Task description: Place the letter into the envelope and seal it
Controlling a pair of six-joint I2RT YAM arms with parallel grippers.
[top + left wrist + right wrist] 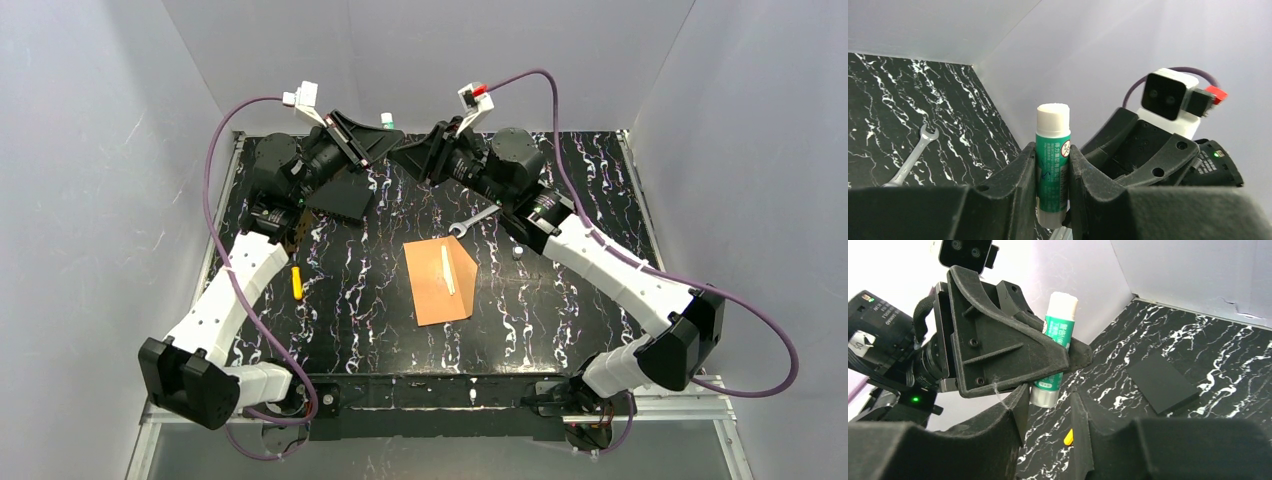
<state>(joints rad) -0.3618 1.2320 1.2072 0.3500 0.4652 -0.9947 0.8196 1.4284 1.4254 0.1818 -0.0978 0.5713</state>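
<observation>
Left wrist view: left fingers (1027, 167) clench a green glue stick (1053, 150). Right fingers (1081, 415) flank its lower end, parted, not yet gripping.

Left hand (1053, 150) and right hand (1045, 400) sit nose-to-nose by the far wall (420, 60) around a glue stick (1060, 330), tight there; the surface (560, 300) is passable around the envelope (441, 281), obstacles being the wrench (474, 221) just off its far corner, the black block (343, 195) far-left and a yellow object (297, 283) left.
</observation>
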